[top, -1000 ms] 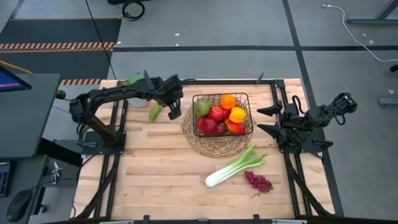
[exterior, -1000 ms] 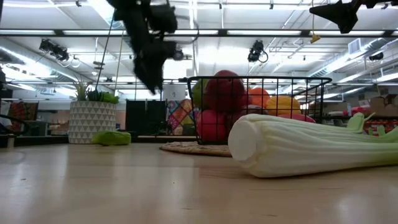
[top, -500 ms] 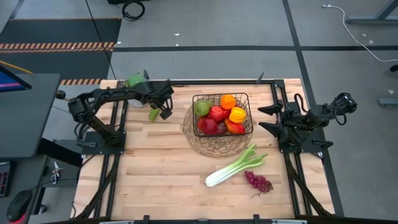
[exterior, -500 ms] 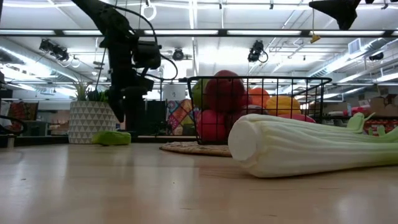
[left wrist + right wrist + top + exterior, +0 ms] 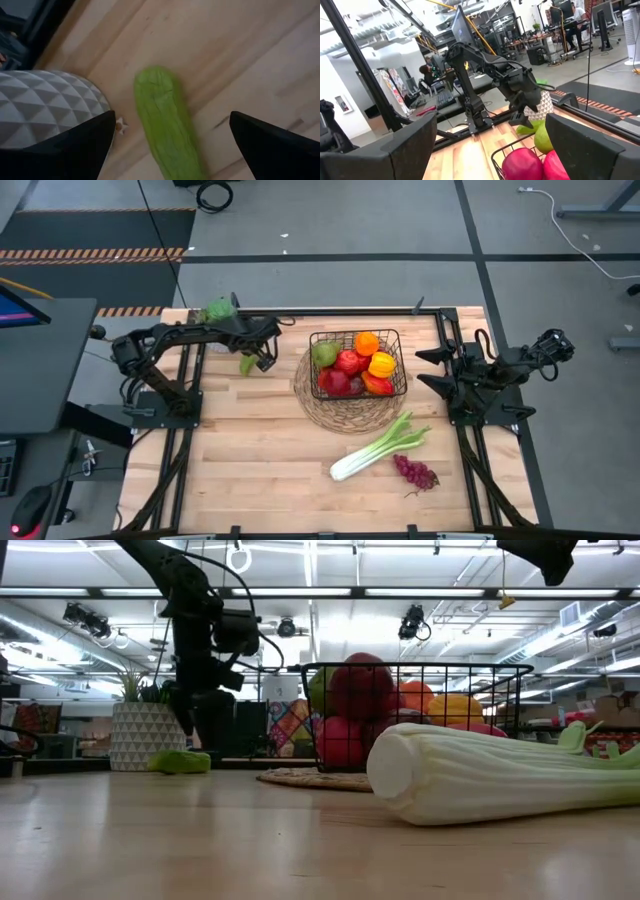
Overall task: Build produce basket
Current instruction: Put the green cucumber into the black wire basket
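A black wire basket (image 5: 357,338) stands on a round woven mat (image 5: 345,412) and holds red apples, an orange, a green pear and peppers. A long wrinkled green vegetable (image 5: 162,120) lies flat on the wood beside a white potted plant (image 5: 147,735), at the table's far left. My left gripper (image 5: 262,352) hangs open just above the vegetable (image 5: 180,761), pointing steeply down with one finger on either side, clear of it. Celery (image 5: 380,448) and purple grapes (image 5: 415,472) lie in front of the basket. My right gripper (image 5: 425,370) waits open, raised at the table's right edge.
The white pot (image 5: 45,105) stands close beside one left finger. The celery's cut end (image 5: 420,775) fills the near right of the low view. Bare wood lies at the table's near left. Black frame rails run along both side edges.
My left gripper has gone down and toward the table's left edge, away from the basket, tipping to point more steeply down. It now hangs over the green vegetable by the pot. Its fingers have stayed open. The produce has not moved.
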You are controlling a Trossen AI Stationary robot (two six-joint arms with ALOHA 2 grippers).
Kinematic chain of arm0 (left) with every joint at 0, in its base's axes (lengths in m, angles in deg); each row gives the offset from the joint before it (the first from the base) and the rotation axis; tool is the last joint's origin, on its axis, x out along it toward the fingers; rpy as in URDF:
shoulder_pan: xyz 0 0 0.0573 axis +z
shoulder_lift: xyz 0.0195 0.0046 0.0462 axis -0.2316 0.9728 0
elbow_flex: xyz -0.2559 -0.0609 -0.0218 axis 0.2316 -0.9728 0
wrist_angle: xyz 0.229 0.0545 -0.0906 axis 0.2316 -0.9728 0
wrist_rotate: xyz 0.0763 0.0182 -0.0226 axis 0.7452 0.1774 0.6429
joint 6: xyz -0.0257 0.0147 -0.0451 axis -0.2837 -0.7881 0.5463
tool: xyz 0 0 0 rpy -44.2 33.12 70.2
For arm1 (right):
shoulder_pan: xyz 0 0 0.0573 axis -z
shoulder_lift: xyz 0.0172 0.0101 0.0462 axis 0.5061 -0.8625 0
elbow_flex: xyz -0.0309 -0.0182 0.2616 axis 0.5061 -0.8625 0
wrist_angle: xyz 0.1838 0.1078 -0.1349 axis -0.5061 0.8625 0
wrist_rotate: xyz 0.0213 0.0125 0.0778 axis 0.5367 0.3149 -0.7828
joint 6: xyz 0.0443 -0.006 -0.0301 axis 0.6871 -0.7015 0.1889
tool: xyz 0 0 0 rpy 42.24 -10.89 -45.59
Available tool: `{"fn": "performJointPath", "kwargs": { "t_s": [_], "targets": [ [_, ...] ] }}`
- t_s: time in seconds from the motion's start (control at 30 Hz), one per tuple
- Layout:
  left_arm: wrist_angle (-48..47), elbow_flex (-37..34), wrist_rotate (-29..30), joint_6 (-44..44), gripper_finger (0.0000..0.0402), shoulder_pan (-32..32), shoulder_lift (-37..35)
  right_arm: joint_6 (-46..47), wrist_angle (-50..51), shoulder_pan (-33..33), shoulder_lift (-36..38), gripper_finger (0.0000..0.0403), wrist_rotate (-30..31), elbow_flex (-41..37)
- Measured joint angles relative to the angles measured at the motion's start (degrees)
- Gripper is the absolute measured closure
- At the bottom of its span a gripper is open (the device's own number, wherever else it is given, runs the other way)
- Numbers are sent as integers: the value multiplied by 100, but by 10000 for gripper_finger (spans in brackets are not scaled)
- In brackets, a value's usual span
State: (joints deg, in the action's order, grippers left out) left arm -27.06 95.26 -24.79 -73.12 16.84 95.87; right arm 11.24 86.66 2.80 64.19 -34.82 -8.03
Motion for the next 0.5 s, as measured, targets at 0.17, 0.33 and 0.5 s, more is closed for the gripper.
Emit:
{"fn": "performJointPath", "kwargs": {
  "t_s": [0.17, 0.33, 0.5],
  "targets": [
    [-107, 2, -216, 50, 1, -129, 329, 0, -82, -1, 0, 27, -1, 0],
    [-143, 2, -231, 35, 1, -383, 649, 0, -104, -1, 1, 27, -3, 0],
    [-172, 11, -558, -43, 1, -596, 709, 0, -108, 1, 0, 27, -3, 0]
  ]
}}
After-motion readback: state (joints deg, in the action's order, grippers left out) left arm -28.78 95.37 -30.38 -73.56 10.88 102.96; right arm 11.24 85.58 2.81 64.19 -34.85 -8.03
